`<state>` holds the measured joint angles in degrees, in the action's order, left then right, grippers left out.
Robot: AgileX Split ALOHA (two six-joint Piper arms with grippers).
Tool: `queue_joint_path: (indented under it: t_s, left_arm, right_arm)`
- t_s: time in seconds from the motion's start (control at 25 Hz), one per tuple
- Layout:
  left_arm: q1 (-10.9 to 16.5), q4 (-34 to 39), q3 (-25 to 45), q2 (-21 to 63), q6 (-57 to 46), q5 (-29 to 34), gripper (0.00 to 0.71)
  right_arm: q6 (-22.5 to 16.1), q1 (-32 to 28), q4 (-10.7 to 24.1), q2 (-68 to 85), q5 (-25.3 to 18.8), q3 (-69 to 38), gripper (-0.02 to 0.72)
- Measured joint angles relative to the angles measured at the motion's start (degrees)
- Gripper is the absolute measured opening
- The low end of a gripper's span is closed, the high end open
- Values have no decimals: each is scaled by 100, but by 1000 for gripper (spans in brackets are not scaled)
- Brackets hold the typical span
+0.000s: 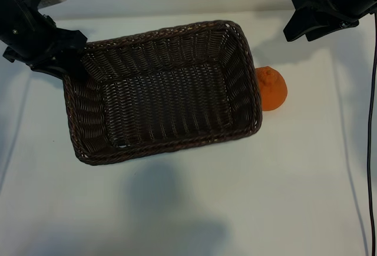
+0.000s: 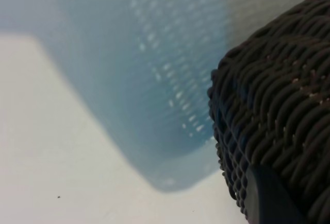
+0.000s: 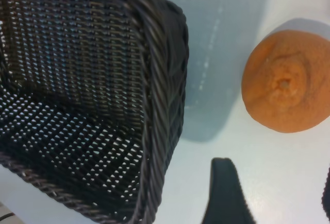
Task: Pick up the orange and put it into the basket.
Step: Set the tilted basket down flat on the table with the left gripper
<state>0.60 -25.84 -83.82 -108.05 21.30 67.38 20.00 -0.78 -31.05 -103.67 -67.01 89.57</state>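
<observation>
Above the white bench [image 1: 177, 209] hangs the basket [image 1: 162, 91], long axis running left to right. Beyond its right end sits the orange [image 1: 271, 88], nub upward. Left gripper [image 1: 62, 62] fingers grip the basket's left rim; right gripper [image 1: 306, 23] hangs open above the orange.

A dark brown basket [image 1: 162, 144] fills the middle of the frame, woven in tight ribbed rows with a braided rim. Right of it sits a matte orange [image 1: 271, 88], one even colour. The table [image 1: 283, 197] beneath is plain white. My two arms, in the upper corners, are black.
</observation>
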Motion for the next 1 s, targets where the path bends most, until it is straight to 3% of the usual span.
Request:
queue_joint_path:
  t_s: [0.32,1.0]
  left_arm:
    - [-298,117,0,0,200,0,203]
    - [-423,125,0,-492,406,-70,203]
  right_arm:
    - [0,0,0,0,0,0,444]
    - [0,0,0,0,0,0,444]
